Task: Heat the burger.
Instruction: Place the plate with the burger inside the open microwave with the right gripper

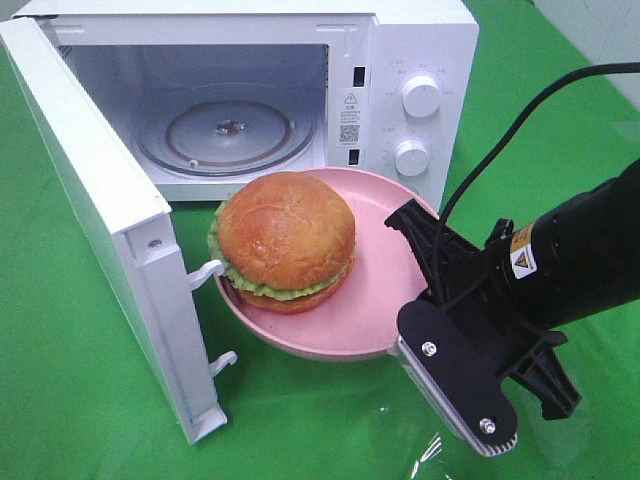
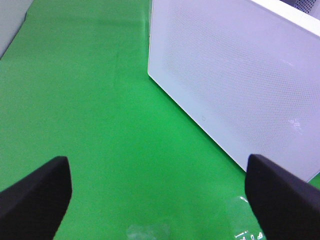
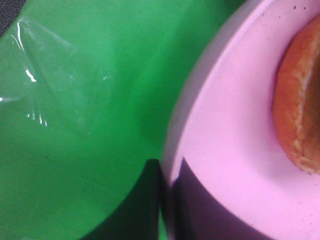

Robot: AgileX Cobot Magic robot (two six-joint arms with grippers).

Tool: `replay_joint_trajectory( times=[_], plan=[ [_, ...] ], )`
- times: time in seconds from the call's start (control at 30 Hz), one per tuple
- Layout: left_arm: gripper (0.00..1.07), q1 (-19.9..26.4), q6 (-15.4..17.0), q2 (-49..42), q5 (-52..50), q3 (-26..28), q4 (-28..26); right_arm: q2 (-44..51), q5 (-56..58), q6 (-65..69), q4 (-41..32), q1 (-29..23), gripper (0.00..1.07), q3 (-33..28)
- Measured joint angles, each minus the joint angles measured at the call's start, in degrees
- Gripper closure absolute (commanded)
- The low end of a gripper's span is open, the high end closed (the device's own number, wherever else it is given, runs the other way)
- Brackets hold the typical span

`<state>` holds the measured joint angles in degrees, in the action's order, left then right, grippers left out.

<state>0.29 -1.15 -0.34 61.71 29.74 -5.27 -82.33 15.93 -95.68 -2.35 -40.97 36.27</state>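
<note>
A golden-brown bun and green lettuce are seen on the burger (image 1: 285, 235). The plate (image 1: 372, 300) is coloured pink, the microwave (image 1: 440, 40) white, its door (image 2: 235, 75) finely dotted, the cloth (image 1: 70, 400) green.

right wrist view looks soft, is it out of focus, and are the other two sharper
Right wrist view: close and soft, the pink plate rim and burger edge blurred, glints on the green cloth. Left wrist view: softish, fingers dark and featureless. Exterior high view: sharp, highlights on the burger.
</note>
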Motion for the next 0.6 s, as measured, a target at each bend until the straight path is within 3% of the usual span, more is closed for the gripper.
replay_joint_trajectory(
  times=[0.33, 0.6],
  plan=[
    [0.21, 0.0, 0.0, 0.0, 0.0, 0.0, 0.0, 0.0, 1.03, 3.95, 5.1, 0.0, 1.07, 0.06],
    [0.21, 0.0, 0.0, 0.0, 0.0, 0.0, 0.0, -0.06, 4.93, 4.81, 6.88, 0.0, 1.07, 4.01]
  ],
)
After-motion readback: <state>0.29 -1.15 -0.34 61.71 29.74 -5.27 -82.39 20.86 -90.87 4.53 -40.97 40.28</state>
